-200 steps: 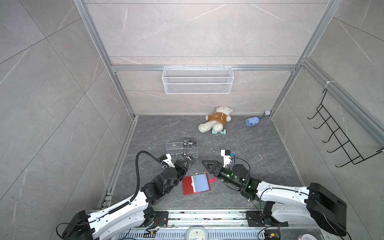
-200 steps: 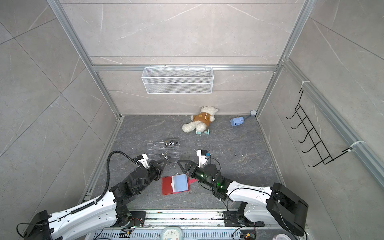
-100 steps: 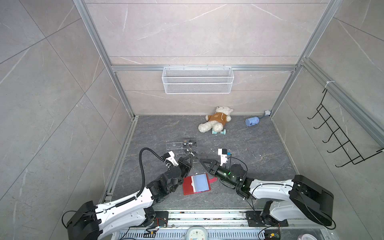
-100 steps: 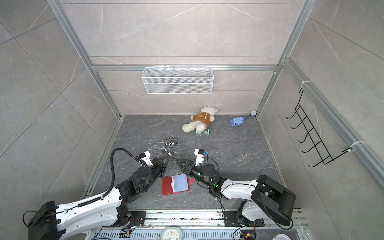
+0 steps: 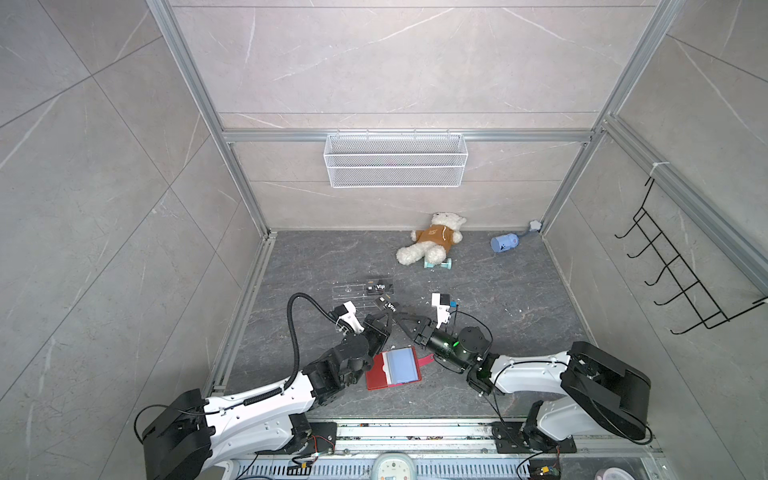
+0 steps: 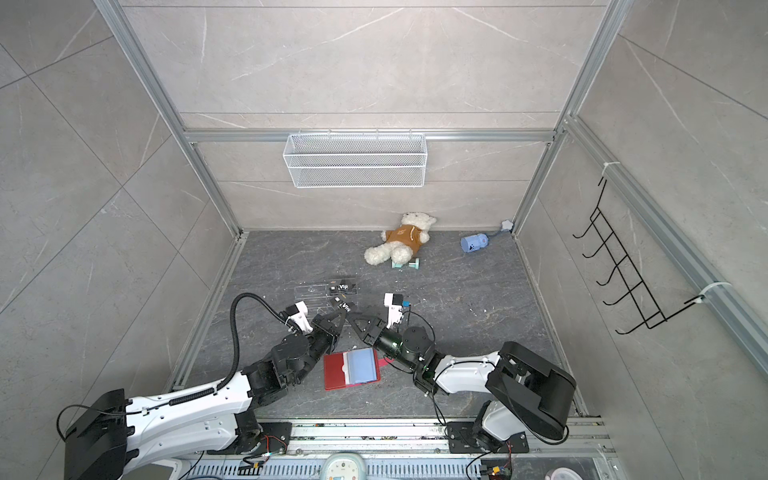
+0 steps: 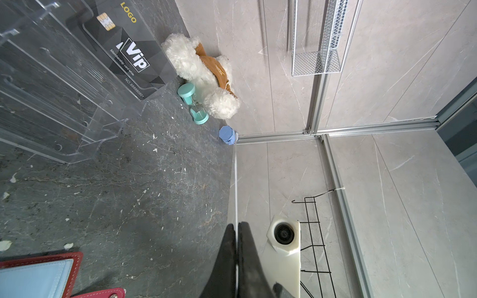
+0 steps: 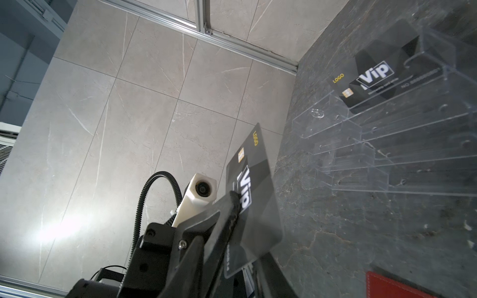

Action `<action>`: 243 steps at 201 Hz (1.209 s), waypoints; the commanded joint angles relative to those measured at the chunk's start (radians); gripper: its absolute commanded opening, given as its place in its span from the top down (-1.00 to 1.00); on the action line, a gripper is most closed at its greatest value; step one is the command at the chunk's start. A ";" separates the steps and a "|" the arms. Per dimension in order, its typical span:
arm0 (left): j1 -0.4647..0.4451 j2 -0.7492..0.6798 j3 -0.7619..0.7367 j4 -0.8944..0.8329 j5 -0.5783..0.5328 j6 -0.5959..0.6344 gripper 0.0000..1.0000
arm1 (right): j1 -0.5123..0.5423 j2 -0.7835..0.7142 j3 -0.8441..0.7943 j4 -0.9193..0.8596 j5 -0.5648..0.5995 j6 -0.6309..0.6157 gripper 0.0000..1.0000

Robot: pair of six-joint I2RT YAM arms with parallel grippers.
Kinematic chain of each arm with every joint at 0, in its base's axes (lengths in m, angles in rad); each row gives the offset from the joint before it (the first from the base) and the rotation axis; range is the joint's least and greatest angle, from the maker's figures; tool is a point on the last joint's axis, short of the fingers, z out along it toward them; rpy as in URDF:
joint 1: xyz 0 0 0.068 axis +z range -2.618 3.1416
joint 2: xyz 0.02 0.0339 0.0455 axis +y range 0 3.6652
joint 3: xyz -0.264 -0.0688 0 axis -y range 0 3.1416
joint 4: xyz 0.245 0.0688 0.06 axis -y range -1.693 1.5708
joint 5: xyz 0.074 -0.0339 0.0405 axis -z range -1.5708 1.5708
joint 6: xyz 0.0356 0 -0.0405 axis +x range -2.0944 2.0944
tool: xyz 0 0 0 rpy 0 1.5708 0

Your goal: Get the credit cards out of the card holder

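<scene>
One credit card (image 8: 260, 201) hangs just behind the card holder (image 5: 375, 374), pinched tight by the left hand (image 7: 236, 228). The right hand (image 5: 402, 320) sits beside it; I cannot tell if it grips. Letting go early could drop it.

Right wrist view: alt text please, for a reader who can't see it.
A black Vip card is pinched in the left pincer, held above the dark stone floor. Beyond it is a clear acrylic rack with a second Vip card in one slot; a corner of the red card holder shows at the frame's edge.
</scene>
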 commanded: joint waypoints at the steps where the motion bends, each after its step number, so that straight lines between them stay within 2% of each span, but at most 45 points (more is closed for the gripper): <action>1: -0.008 0.008 0.042 0.075 -0.039 0.036 1.00 | -0.002 0.015 0.019 0.059 -0.016 -0.001 0.49; 26: -0.013 0.017 0.041 0.092 -0.042 0.040 1.00 | -0.002 0.018 0.022 0.068 -0.025 -0.004 0.70; 121: -0.033 0.045 0.040 0.129 -0.050 0.046 1.00 | -0.002 0.019 0.012 0.097 -0.010 -0.001 0.90; 130: -0.035 0.051 0.039 0.135 -0.051 0.046 1.00 | -0.003 0.018 0.013 0.097 -0.008 0.001 1.00; 175: -0.045 0.059 0.038 0.143 -0.061 0.046 1.00 | -0.004 0.012 0.006 0.103 -0.010 -0.002 1.00; 243: -0.047 0.024 0.060 0.056 -0.061 0.098 0.35 | -0.008 -0.037 -0.019 0.038 -0.020 -0.046 1.00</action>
